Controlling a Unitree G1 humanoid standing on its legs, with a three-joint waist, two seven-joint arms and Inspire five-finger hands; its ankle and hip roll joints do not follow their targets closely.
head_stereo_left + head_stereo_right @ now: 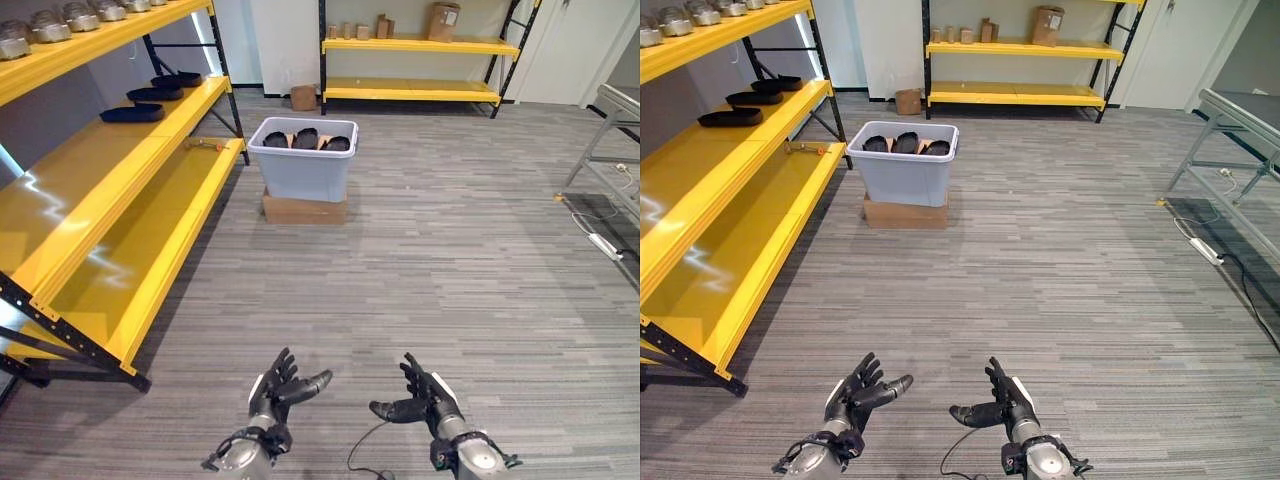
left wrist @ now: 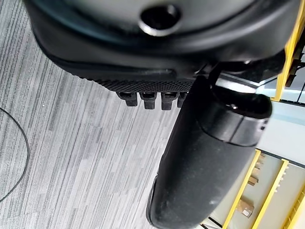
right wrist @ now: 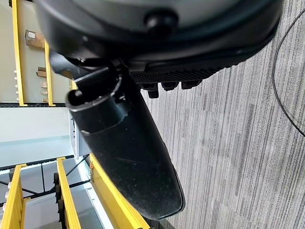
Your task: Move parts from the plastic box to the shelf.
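The shelf (image 1: 150, 180) is glossy yellow painted metal, mirroring light. The box (image 1: 302, 170) is smooth grey plastic on a matt cardboard base (image 1: 303, 210). The parts (image 1: 306, 139) look dark and matt. The floor (image 1: 450, 260) is rough striped carpet.

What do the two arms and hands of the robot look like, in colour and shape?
Both arms are silver-grey and rounded at the wrist. The left hand and the right hand are dark, with slim jointed fingers and a thick thumb; a white patch shows at the side of each. In the wrist views, the palm edge has a fine dotted texture.
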